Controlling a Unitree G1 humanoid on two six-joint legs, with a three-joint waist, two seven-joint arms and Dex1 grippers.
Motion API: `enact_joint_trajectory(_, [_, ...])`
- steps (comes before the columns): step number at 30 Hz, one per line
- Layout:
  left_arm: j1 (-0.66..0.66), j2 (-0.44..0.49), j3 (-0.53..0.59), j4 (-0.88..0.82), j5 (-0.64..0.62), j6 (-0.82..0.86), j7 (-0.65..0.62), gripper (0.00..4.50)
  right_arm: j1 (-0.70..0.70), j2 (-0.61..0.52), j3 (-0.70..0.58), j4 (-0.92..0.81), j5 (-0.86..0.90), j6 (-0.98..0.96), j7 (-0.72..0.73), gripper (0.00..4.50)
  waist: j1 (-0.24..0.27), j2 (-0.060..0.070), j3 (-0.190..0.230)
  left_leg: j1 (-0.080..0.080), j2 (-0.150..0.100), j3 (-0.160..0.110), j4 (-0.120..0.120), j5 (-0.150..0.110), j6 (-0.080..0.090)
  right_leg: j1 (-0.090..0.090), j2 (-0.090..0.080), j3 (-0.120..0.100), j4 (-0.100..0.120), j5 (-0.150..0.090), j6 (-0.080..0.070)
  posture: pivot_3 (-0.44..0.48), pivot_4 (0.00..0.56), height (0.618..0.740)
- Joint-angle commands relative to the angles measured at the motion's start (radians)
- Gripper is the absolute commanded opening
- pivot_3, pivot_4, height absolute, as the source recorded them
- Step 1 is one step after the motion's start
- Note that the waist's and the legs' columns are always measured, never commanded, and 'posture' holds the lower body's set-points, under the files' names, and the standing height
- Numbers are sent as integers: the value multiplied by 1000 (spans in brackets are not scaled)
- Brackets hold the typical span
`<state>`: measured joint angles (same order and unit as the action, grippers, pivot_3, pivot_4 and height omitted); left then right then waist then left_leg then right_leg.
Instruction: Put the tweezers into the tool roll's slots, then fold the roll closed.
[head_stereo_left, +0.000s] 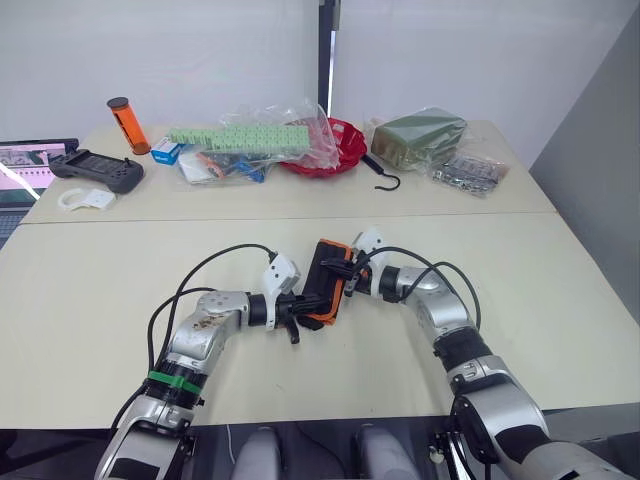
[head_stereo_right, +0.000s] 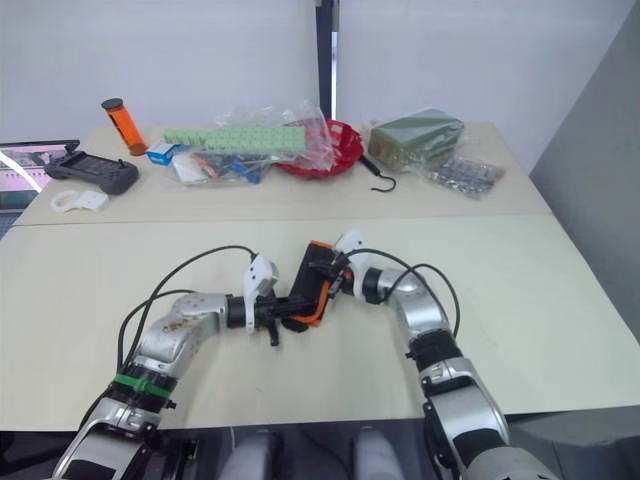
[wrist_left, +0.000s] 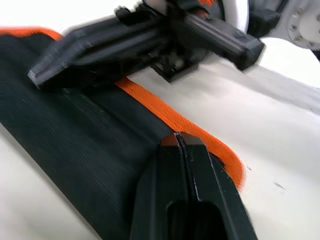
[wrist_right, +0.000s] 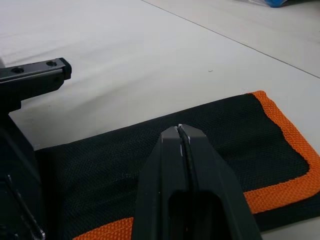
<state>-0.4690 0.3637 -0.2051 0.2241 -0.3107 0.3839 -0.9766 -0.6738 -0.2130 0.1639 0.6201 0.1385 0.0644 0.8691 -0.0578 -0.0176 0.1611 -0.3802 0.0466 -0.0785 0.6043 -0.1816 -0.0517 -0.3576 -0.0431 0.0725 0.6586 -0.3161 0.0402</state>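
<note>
Lying folded on the tabletop (head_stereo_left: 120, 300) between both arms, the tool roll (head_stereo_left: 325, 283) is looking nearly closed, no tweezers loose, while the left gripper (head_stereo_left: 297, 312) and right gripper (head_stereo_left: 345, 268) are pressing it with jaws shut, gripping nothing.

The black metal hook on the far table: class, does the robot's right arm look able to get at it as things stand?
Probably not from here. The black metal hook lies on the far table, beyond the seam, while the right gripper sits at the black fabric tool roll with orange piping on the near table. Nothing blocks the way.
</note>
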Motion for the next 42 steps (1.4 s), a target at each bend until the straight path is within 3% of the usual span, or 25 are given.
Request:
enact_joint_trajectory(1, [-57,-14,13,79,36,-37,22,22,28,2,22,49,-44,28,-19,0,-2,0,0,-1,0,0,0,0,0,0,0,0,0,0,0,0,150,740])
enact_joint_trajectory(8, [-67,-40,-69,165,105,-71,-20,22,37,1,28,38,-51,40,-31,0,-2,0,0,-2,0,0,0,0,0,-1,0,0,-1,0,0,0,150,740])
enact_joint_trajectory(20, [165,77,-46,-87,80,4,-37,22,19,-9,36,65,-54,33,-21,0,-10,0,-1,4,1,0,-4,0,0,3,0,1,-2,0,0,0,150,740])
enact_joint_trajectory(26, [239,106,107,-272,-95,110,-28,22,23,-17,1,4,1,-53,56,0,-12,-1,0,3,1,1,-11,0,0,-1,0,1,-3,-2,-2,0,150,740])
enact_joint_trajectory(32, [235,190,282,-344,-159,165,62,22,85,-105,-91,-239,125,-35,148,0,-1,-1,10,-18,1,0,-6,0,0,-21,0,0,2,2,-8,0,150,740])
enact_joint_trajectory(34, [225,222,331,-308,-141,129,92,551,107,-144,-120,-290,150,-7,152,0,5,0,15,-27,0,0,-3,1,-1,-31,0,0,6,3,-8,0,150,740])
enact_joint_trajectory(42, [291,378,495,-186,-62,-60,105,3141,289,-283,-263,-520,262,136,124,2547,15,-2,20,-28,0,0,-4,0,-1,-31,-1,0,4,3,-8,0,150,740])
